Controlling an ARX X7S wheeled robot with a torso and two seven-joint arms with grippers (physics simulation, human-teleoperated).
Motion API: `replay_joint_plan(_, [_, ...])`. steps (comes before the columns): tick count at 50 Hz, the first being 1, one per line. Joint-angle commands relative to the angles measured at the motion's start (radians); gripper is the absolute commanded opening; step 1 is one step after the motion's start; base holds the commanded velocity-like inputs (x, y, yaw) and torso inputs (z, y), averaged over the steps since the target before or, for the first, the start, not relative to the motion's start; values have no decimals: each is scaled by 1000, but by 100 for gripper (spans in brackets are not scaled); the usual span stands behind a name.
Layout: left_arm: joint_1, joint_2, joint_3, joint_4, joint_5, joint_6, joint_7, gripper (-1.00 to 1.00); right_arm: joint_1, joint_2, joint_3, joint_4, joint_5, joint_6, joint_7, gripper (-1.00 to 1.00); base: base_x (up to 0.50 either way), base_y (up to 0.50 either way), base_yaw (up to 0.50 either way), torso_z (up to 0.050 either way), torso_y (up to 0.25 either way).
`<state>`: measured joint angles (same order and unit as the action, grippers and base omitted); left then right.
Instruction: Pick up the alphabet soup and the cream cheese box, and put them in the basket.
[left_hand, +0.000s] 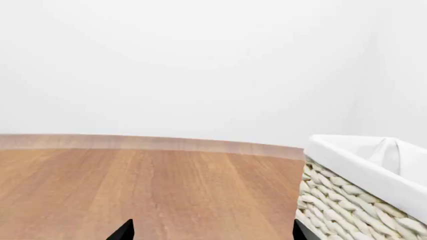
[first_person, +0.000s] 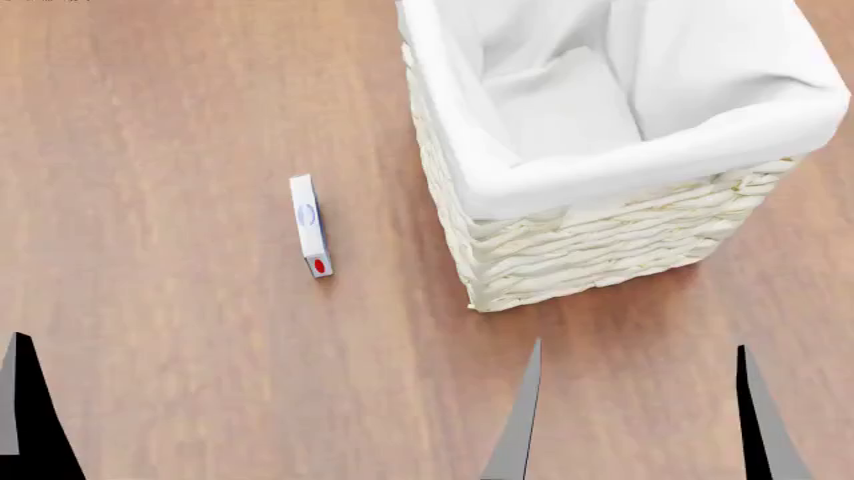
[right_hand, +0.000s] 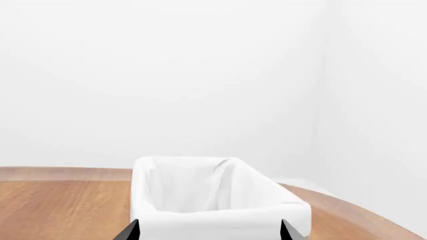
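The cream cheese box (first_person: 310, 226), thin and white with a blue oval and a red dot, lies on its edge on the wooden table, left of the basket (first_person: 601, 245). The basket is cream wicker with a white liner, and only cloth shows inside it. My right gripper (first_person: 641, 420) hangs open just in front of the basket's near wall, with nothing between its fingers; its wrist view faces the basket's rim (right_hand: 213, 215). My left gripper (left_hand: 213, 232) is open and empty over bare wood, with the basket (left_hand: 360, 195) close beside it. The alphabet soup is out of view.
The wooden table (first_person: 174, 330) stretches out left of the box and in front of it. Its far edge (left_hand: 153, 142) meets a plain white wall. One dark finger of my left gripper (first_person: 30, 420) shows at the head view's lower left corner.
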<state>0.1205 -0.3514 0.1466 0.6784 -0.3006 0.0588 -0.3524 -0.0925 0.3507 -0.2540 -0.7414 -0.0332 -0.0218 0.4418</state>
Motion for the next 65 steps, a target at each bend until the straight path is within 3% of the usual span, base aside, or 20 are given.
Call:
replay_joint_plan(1, [2,-3,2,-3,-2,5,-3,100,1,2,-4,3,1,1,4,100,0,0,-188,0,0])
replay_joint_plan(45, [17,-15,9,-7,4,21,-18,100,0,11,-17,-7,-3,6,18,100,0,0,-164,0,0])
replay_joint_plan(65, [5,-17,16,-42,-2,33,-13,100,-112,35,-28,-83,29,54,21,100,0,0,0,0,0])
